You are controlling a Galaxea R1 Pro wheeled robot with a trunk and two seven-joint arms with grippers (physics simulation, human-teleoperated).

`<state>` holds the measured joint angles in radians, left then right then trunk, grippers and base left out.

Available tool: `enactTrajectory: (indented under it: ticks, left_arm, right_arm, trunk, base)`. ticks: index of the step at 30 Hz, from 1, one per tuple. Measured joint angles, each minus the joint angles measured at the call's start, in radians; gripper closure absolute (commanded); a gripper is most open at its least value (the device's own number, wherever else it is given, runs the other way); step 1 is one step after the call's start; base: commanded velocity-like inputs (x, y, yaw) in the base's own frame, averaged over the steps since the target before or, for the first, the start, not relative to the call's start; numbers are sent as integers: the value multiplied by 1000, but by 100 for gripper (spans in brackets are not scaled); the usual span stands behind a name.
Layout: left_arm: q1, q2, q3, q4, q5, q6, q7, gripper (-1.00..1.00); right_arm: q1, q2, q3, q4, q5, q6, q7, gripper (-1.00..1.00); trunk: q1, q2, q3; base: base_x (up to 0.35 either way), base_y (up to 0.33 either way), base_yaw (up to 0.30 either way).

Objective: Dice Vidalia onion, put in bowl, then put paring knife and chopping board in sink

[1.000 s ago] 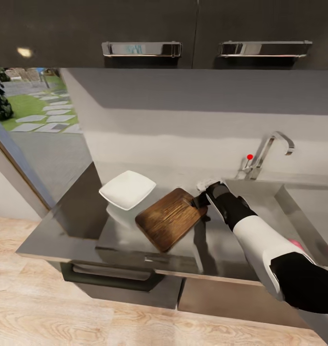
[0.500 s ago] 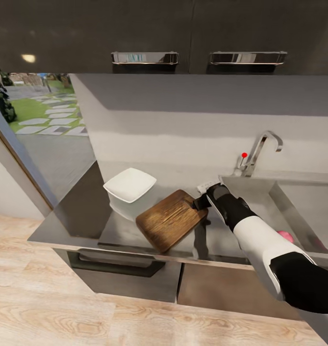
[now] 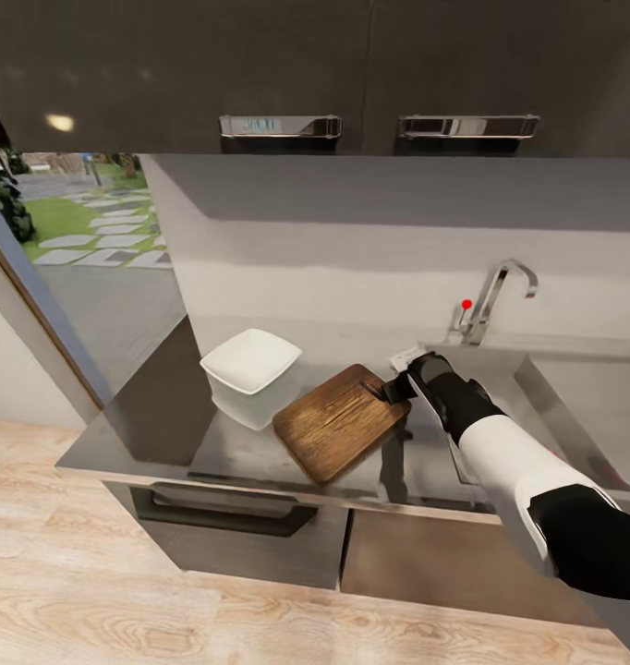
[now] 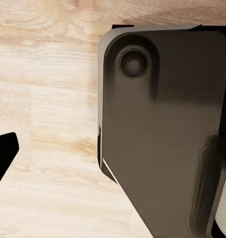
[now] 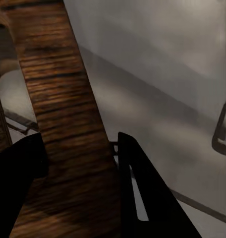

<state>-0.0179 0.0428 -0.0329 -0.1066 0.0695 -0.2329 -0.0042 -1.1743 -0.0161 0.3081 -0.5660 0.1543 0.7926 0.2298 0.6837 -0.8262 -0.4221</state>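
Right gripper (image 3: 397,387) pinching the chopping board (image 3: 343,422) at its sink-side end, one finger (image 5: 142,198) in the handle slot, the other outside the end edge (wood grain running between them in the right wrist view). Board near the countertop (image 3: 149,416) front edge, just beside the white bowl (image 3: 251,361), sink (image 3: 574,406) at the right end. Left gripper (image 4: 1,158) over wood floor (image 4: 48,99); jaw state impossible to tell.

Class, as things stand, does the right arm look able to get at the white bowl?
Probably not yet: the right gripper is shut on the chopping board, which lies between it and the bowl.
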Motion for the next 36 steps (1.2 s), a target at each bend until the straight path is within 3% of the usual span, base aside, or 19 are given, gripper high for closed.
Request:
enactTrajectory:
  ticks: [13,18,20,28,36]
  left_arm:
    - [0,0,0,0,0,1,0,-100]
    - [0,0,0,0,-1,2,0,-100]
    - [0,0,0,0,-1,2,0,-100]
    - [0,-2,0,-2,-1,1,1,-100]
    - [0,-2,-1,0,-1,0,0,-100]
  right_arm:
    - [0,-3,-2,1,-1,0,0,100]
    - [0,-36,-20,2,6,-2,-1,100]
    - [0,-40,-42,7,-3,0,-3,100]
    - [0,-84,-266,50,1,-1,-9,100]
    - [-1,-118,-329,116,3,-46,-39,100]
  trunk:
    - [0,0,18]
    - [0,0,19]
    - [0,0,19]
    - [0,0,19]
    - [0,0,19]
  base:
    - [0,0,0]
    - [0,0,0]
    - [0,0,0]
    - [0,0,0]
    - [0,0,0]
